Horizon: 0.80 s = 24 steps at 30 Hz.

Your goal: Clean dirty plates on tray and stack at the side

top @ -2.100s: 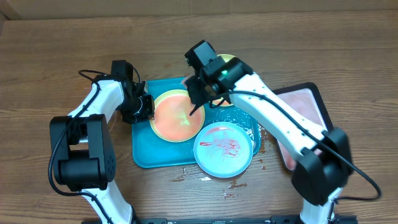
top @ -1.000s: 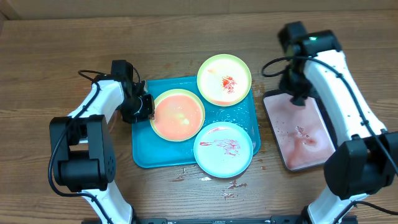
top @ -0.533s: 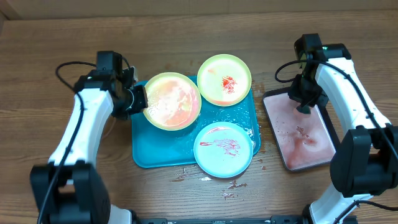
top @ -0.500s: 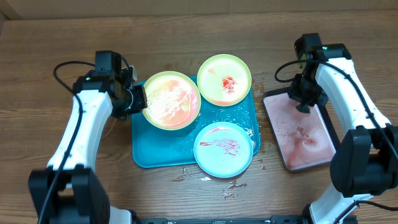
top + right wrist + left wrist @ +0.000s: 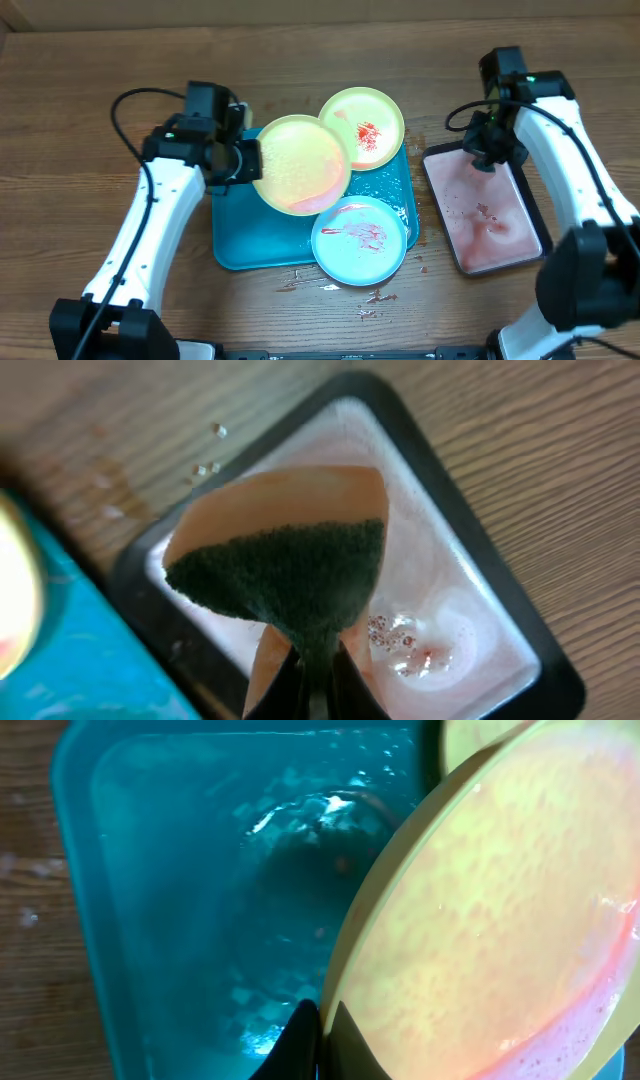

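My left gripper (image 5: 243, 161) is shut on the rim of a yellow-green plate (image 5: 300, 165), which hangs tilted above the teal tray (image 5: 235, 245). In the left wrist view its fingers (image 5: 305, 1038) pinch that plate (image 5: 500, 900) at its edge, and pinkish liquid pools at the lower rim, over the wet tray (image 5: 150, 920). A second yellow-green plate (image 5: 362, 128) with a red smear lies at the tray's far right corner. A light blue plate (image 5: 360, 240), also smeared, rests at the near right. My right gripper (image 5: 487, 152) is shut on a sponge (image 5: 285, 570) over the black-rimmed tray (image 5: 487, 215).
The black-rimmed tray (image 5: 470, 610) holds pinkish foamy water. Drops and red specks lie on the wooden table (image 5: 375, 298) in front of the teal tray and between the two trays. The teal tray's corner (image 5: 60, 660) shows at the left of the right wrist view.
My left gripper has lifted the yellow-green plate and carried it to the right, tilting it over the tray. The right gripper with the sponge has moved right, from over the teal tray to over the black-rimmed tray.
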Tool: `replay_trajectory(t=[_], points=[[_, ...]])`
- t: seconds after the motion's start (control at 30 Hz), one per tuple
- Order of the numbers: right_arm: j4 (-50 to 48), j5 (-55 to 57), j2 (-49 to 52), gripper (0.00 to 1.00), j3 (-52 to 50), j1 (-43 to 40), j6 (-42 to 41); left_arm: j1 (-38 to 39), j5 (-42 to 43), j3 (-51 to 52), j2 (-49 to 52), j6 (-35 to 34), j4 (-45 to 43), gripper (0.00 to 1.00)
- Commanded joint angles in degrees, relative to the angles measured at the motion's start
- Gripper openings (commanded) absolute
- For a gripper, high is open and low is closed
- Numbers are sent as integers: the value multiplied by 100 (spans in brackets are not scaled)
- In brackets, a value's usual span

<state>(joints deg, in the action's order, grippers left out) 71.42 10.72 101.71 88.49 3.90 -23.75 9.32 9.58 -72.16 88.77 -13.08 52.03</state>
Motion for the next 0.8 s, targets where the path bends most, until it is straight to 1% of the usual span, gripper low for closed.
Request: replay_trajectory(t=[0.0, 0.13, 0.3, 0.37, 0.4, 0.53, 0.77], points=[[-22, 33, -868, 4, -7, 20, 133, 205, -103, -87, -151, -260, -140, 4], [-26, 133, -1716, 4, 2, 20, 205, 350, -101, -87, -142, -391, -225, 5], [13, 142, -2885, 4, 44, 20, 612, 568, -103, -199, -26, -417, -262, 4], [105, 142, -3259, 4, 136, 20, 623, 684, -103, -319, 72, -420, -262, 4], [247, 140, -3615, 4, 297, 20, 623, 844, -101, -542, 232, -431, -256, 4], [664, 138, -4041, 4, 699, 20, 621, 1220, -101, -1213, 726, -433, -212, 4], [1285, -15, -4133, 4, 1115, 20, 621, 1921, -122, -2876, 2000, -428, 111, 4]])
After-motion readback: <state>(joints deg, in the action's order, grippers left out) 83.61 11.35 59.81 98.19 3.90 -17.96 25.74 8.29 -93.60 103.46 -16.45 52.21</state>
